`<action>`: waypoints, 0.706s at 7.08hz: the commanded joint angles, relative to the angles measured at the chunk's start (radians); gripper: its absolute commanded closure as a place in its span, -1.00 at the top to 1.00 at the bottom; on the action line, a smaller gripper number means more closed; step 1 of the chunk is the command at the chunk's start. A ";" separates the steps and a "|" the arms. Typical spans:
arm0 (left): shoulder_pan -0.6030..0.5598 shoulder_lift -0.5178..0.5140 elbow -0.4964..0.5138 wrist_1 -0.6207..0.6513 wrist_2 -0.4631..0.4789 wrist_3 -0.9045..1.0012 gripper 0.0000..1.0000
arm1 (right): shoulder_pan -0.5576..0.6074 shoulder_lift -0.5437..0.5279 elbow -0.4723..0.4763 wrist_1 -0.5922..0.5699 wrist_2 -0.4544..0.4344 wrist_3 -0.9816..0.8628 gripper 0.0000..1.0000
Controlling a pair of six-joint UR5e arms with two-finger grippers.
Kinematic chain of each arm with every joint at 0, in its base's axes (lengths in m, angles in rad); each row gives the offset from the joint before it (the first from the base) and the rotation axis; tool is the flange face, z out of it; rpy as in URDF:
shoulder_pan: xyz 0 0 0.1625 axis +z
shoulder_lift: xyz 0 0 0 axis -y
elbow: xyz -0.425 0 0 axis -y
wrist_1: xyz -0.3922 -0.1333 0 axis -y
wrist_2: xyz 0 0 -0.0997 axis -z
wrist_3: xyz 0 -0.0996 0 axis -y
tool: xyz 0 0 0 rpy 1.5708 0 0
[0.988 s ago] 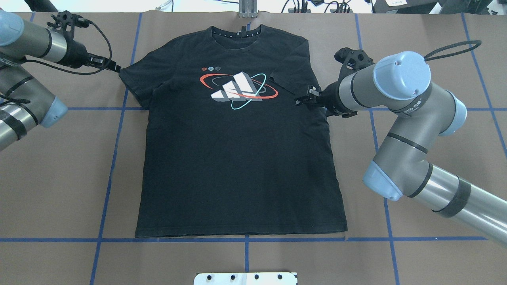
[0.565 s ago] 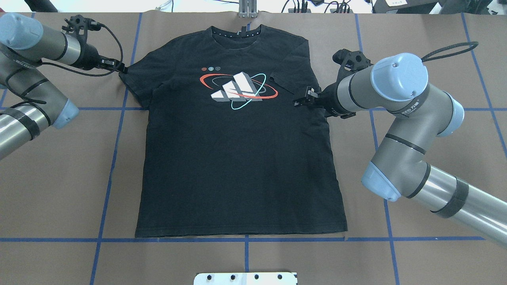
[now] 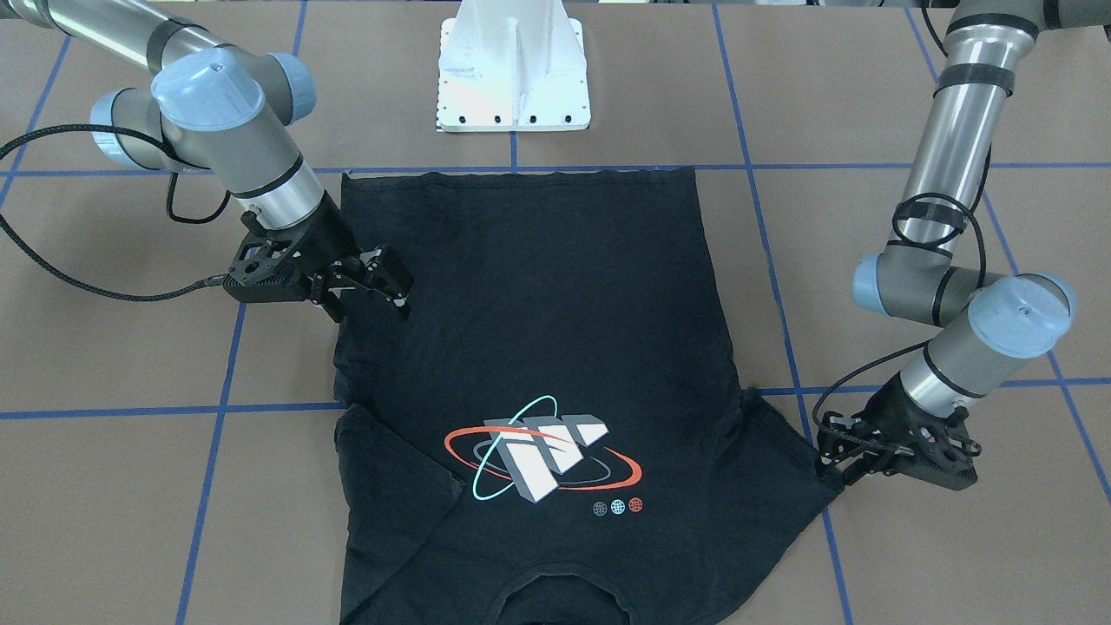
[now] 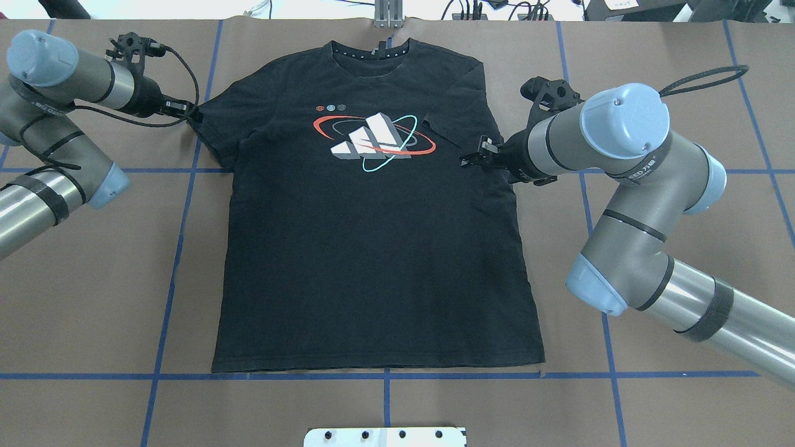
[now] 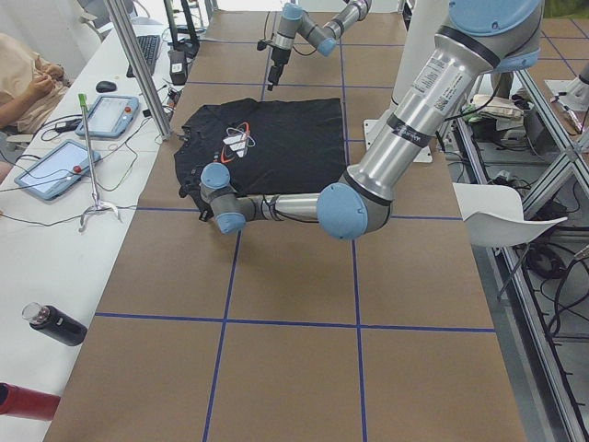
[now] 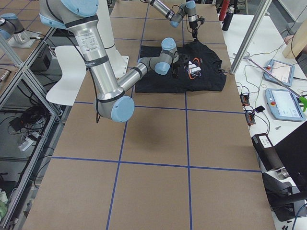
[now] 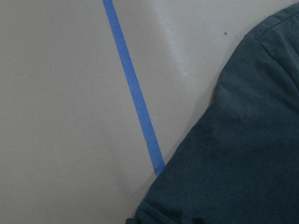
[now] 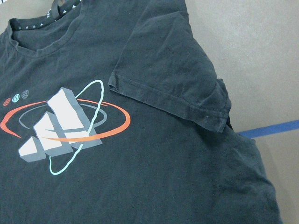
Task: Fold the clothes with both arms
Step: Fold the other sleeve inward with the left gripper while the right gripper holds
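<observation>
The black T-shirt [image 4: 372, 261] lies flat and print up on the brown table, its collar on the far side from the robot's base. One sleeve [image 4: 456, 118] is folded in over the chest, as the right wrist view shows [image 8: 173, 79]. My right gripper [image 4: 471, 155] hangs open well above the shirt beside that folded sleeve [image 3: 391, 460], holding nothing. My left gripper [image 4: 191, 113] sits low at the outer edge of the other sleeve [image 4: 211, 130]. Its fingers are apart, but they merge with the dark cloth, so I cannot tell how far open they are or whether they are moving. The left wrist view shows only sleeve [image 7: 243, 163] and table.
The white pedestal base [image 3: 512, 78] stands past the shirt's hem. Blue tape lines [image 4: 180, 248] grid the table. Beside the table a white bench carries tablets [image 5: 51, 170], a stand and a bottle [image 5: 55, 324], and a person's arm [image 5: 28, 78] shows there.
The left arm has lowered its gripper a little at the sleeve's edge. The right gripper has barely shifted. The shirt lies as before.
</observation>
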 commanded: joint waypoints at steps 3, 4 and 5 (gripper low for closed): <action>-0.005 0.000 0.008 0.000 0.020 -0.005 -0.13 | 0.000 0.000 -0.010 0.000 -0.003 -0.001 0.98; -0.004 -0.001 0.010 0.000 0.032 -0.005 -0.15 | 0.000 0.002 -0.010 0.000 -0.003 -0.001 0.98; -0.004 -0.014 0.025 0.000 0.047 -0.005 -0.15 | 0.000 0.002 -0.010 0.000 -0.001 -0.001 0.98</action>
